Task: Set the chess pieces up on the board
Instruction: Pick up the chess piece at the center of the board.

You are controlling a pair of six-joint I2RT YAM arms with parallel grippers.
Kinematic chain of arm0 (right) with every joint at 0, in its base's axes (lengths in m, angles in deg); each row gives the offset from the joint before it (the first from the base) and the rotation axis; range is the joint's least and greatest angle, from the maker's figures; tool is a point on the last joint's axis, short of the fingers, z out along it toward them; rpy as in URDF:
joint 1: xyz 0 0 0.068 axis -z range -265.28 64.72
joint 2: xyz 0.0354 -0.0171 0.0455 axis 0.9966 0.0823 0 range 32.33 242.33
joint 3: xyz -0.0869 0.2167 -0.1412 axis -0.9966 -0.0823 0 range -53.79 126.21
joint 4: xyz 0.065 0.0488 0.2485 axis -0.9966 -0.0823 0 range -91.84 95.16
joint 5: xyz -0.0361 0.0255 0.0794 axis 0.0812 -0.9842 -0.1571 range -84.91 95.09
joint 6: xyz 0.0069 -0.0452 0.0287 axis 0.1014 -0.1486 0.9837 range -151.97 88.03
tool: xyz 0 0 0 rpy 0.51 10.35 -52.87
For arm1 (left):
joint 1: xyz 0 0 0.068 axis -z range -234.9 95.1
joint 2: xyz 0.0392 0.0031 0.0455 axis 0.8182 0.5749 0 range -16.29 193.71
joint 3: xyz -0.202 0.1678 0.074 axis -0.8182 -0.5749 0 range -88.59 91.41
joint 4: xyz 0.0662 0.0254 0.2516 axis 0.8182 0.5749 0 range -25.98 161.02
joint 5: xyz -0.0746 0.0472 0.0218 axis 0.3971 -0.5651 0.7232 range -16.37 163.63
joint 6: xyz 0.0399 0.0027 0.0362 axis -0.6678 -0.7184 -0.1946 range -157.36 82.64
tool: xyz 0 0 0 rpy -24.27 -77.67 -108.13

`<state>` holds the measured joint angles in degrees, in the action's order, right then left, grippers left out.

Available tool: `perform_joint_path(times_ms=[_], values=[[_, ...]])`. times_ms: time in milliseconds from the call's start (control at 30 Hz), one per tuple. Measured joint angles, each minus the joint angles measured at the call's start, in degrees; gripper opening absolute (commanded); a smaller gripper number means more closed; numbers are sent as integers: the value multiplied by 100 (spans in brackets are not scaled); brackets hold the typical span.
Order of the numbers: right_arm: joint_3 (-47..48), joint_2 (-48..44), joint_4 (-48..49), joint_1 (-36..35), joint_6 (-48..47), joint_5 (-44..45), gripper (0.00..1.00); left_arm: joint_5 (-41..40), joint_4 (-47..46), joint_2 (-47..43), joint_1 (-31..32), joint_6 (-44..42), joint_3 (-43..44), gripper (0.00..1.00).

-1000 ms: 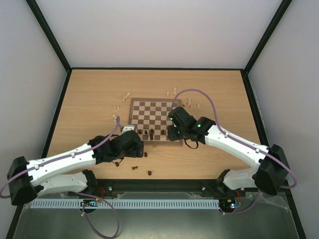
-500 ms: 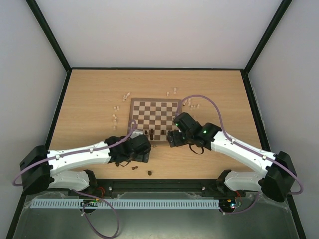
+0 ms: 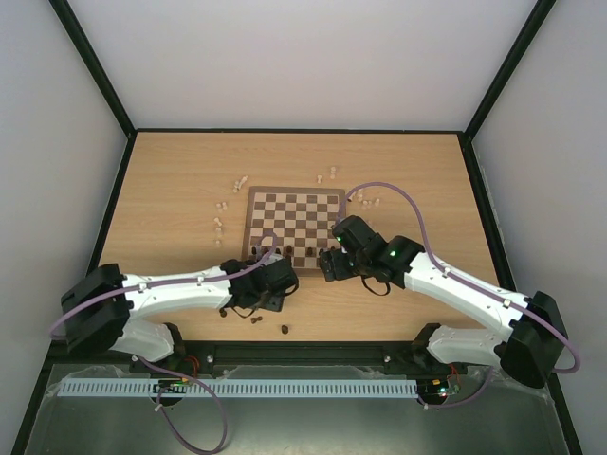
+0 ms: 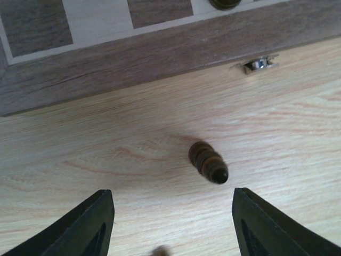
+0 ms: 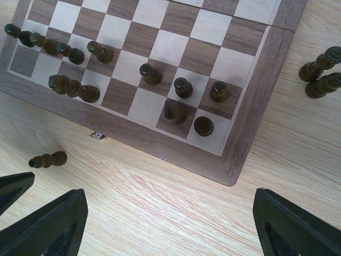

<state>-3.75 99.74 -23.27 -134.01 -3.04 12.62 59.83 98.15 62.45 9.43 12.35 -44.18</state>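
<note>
The board (image 3: 294,204) lies mid-table with several dark chess pieces (image 5: 151,74) standing on its two nearest rows. My left gripper (image 4: 173,224) is open just off the board's near border (image 4: 160,53). One dark piece (image 4: 208,162) sits on the table just ahead of its fingertips, untouched. My right gripper (image 5: 168,229) is open over bare table by the board's near right corner (image 5: 250,128), holding nothing. In the top view the left gripper (image 3: 275,284) and the right gripper (image 3: 332,263) flank the board's near edge.
Pale pieces (image 3: 220,223) are scattered left of the board, and more pale pieces (image 3: 365,197) lie behind its right corner. Two dark pieces (image 5: 319,74) lie right of the board. Loose dark pieces (image 3: 254,319) sit near the table's front edge. A small metal latch (image 4: 256,64) is on the board's near side.
My left arm has swung right to the board's near edge and its jaws have narrowed a little. My right gripper has drawn back off the board and opened.
</note>
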Motion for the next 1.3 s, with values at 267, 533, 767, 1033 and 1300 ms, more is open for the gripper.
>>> perform_joint_path(times_ms=[267,533,767,1033,1300], values=[[-9,-17,4,0,0,0,85,11,-186,409,0,-160,238,37],[-13,-55,2,0,0,0,85,28,-343,616,0,-249,284,14],[-24,-57,4,0,0,0,85,31,-382,632,0,-262,293,6],[-46,-57,4,0,0,2,85,26,-341,632,0,-260,313,5],[-46,-63,4,-2,0,2,85,-81,-11,348,-50,-269,551,6]])
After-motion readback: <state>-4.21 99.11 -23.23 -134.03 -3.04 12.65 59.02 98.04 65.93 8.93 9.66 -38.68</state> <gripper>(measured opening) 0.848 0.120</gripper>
